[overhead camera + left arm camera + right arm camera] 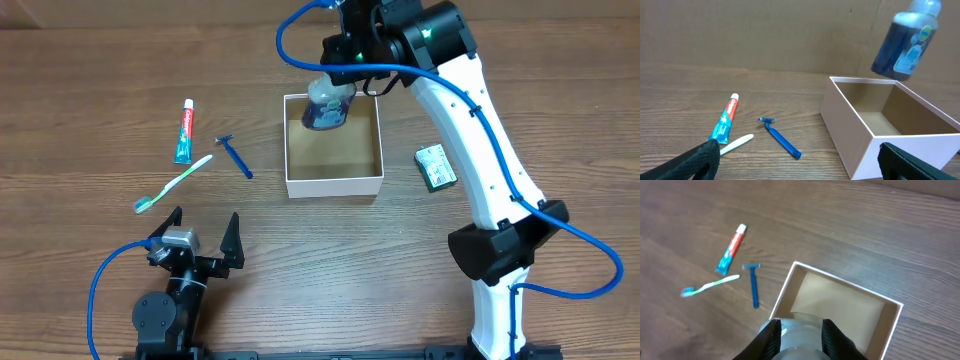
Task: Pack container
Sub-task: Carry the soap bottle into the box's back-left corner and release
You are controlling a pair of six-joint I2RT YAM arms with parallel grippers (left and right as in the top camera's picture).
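The container (334,184) is a square white box with a brown inside, also in the left wrist view (850,120) and the right wrist view (892,325). My right gripper (345,72) is shut on a blue mouthwash bottle (327,105) and holds it above the box's far left part. The bottle hangs in the air in the left wrist view (905,42), and its clear end sits between the fingers (799,336). My left gripper (200,232) is open and empty near the table's front left (800,162).
A toothpaste tube (184,131), a toothbrush (172,184) and a blue razor (235,156) lie left of the box. A green soap bar (436,167) lies right of the box.
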